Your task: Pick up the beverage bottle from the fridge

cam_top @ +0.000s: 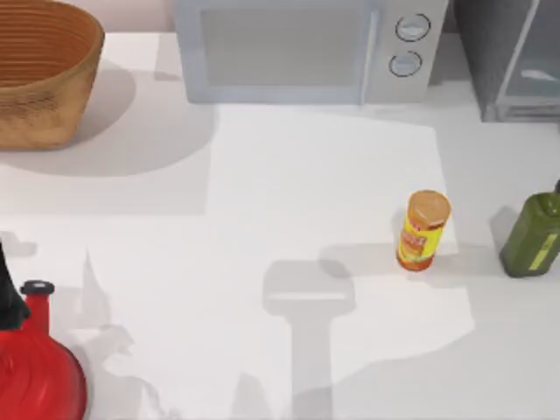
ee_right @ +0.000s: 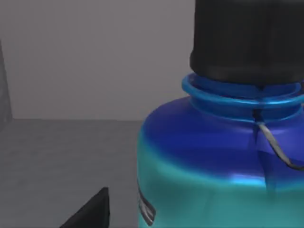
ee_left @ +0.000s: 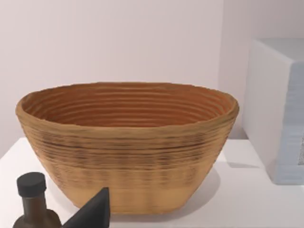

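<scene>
Blue-shouldered, the beverage bottle stands close before your right wrist inside the fridge, unlifted; grip cannot be told.

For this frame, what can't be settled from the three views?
- Right gripper: the right wrist view shows one dark fingertip beside the beverage bottle; open or shut cannot be told.
- Bottle: its base is cut off by the frame edge.
- Fridge: cut off at the top view's right edge, so its interior stays unseen there.
- Left gripper: one fingertip by the basket; state unclear.
</scene>
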{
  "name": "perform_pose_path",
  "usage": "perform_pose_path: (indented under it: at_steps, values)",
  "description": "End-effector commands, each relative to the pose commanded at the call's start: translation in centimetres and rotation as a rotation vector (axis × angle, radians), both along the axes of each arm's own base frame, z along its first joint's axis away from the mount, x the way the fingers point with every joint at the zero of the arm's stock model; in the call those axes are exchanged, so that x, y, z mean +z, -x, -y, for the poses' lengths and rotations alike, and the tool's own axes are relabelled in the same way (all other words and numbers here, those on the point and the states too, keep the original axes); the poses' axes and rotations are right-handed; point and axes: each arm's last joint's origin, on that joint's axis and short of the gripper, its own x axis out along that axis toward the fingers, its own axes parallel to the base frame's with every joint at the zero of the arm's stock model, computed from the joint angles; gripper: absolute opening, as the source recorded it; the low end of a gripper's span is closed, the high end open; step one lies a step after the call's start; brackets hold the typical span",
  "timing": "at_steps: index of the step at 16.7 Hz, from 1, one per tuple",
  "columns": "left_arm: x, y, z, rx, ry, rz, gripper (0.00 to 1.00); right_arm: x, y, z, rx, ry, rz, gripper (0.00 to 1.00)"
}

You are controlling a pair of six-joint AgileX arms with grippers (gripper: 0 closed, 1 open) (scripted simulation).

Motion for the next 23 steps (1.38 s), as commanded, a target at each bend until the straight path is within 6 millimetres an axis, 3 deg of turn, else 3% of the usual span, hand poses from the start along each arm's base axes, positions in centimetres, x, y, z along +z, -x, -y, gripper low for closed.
perform_pose_path:
  at_steps: [3, 8, 21, 23]
  values:
    - [0.0, 0.0, 0.0, 0.0, 0.0, 0.0, 1.0, 0.1, -2.2, -0.1, 0.0, -0.001, -0.002, 1.0]
    - [0.0, 0.0, 0.0, 0.0, 0.0, 0.0, 1.0, 0.0, -2.5, -0.2, 0.0, -0.002, -0.006, 1.0]
    - [0.0, 0.0, 0.0, 0.0, 0.0, 0.0, 1.0, 0.0, -2.5, -0.2, 0.0, -0.002, -0.006, 0.02]
    - [0.0, 0.0, 0.0, 0.0, 0.0, 0.0, 1.0, 0.0, -2.5, -0.2, 0.0, -0.002, -0.006, 0.0]
